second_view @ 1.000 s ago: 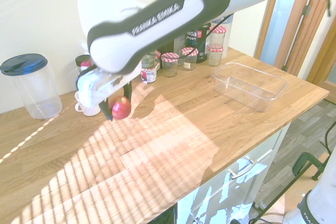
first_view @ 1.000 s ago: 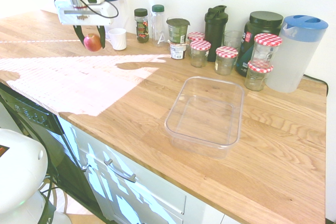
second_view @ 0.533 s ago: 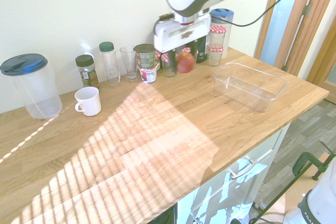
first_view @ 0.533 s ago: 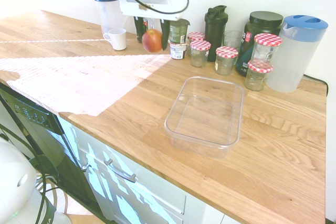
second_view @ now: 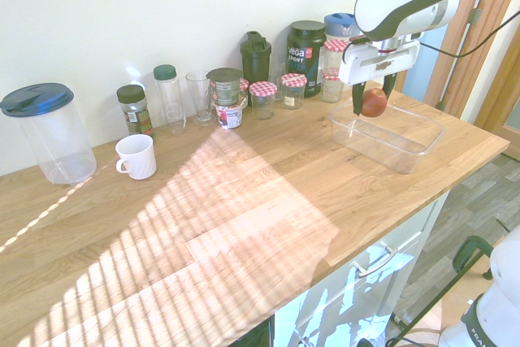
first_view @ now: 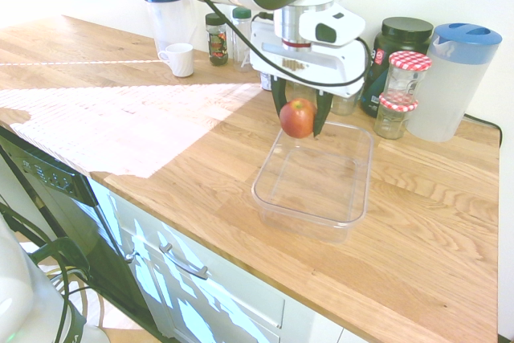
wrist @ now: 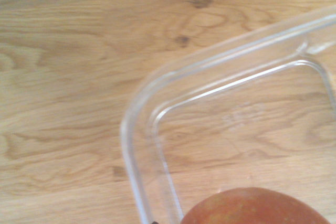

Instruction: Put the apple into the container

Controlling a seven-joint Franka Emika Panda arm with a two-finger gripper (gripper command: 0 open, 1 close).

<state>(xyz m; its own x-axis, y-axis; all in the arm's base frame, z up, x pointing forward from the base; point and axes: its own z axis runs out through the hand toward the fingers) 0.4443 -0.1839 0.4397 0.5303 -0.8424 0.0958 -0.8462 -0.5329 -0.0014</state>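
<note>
One long oak worktop (first_view: 161,130) fills my screens, with the clear container (first_view: 315,178) sitting open near its front edge and jars (first_view: 399,82) lined up behind. My gripper (first_view: 299,114) hangs above the tub's back corner, fingers pinched on the apple (first_view: 297,118) at its widest girth. In the wrist view the apple (wrist: 254,207) sits at the bottom edge, clear of the container's rounded corner (wrist: 142,129). I judge it firm, smooth-skinned, moderately heavy and liable to bruise, so I'd lower it before letting go. The thin-walled tub may skid if nudged.
</note>
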